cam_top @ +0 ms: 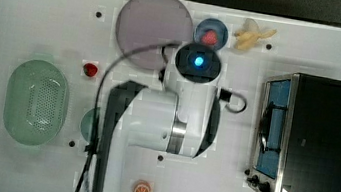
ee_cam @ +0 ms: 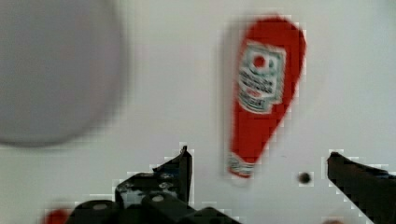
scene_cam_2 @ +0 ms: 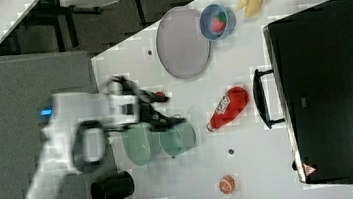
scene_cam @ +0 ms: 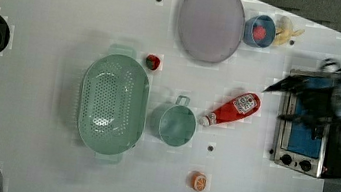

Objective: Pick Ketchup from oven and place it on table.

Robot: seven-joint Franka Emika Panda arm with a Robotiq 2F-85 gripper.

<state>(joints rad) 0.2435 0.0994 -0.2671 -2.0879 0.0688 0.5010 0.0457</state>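
White dotted table [scene_cam: 70,1] carrying kitchen items. The ketchup [scene_cam: 231,109] lies flat on the table, outside the oven [scene_cam: 308,128], cap toward the teal cup [scene_cam: 173,123] and base toward the oven door; it is near the oven but apart from it, and nothing holds it. In the wrist view the ketchup [ee_cam: 261,93] lies on bare table beyond the gripper [ee_cam: 259,163], whose fingers stand wide apart and touch nothing. In the right view the gripper [scene_cam_2: 158,110] is raised, seen over the cup and well apart from the ketchup. The cup stands between the ketchup and the green colander [scene_cam: 112,104]. A grey plate [scene_cam: 211,21] lies farther from the oven's knob end than the ketchup, with a blue bowl [scene_cam: 260,31] holding a strawberry just beside it and a banana [scene_cam: 287,30] next to the bowl. A second strawberry [scene_cam: 152,62] lies between plate and colander. An orange slice [scene_cam: 198,181] lies near the table edge, on the oven's knob side.
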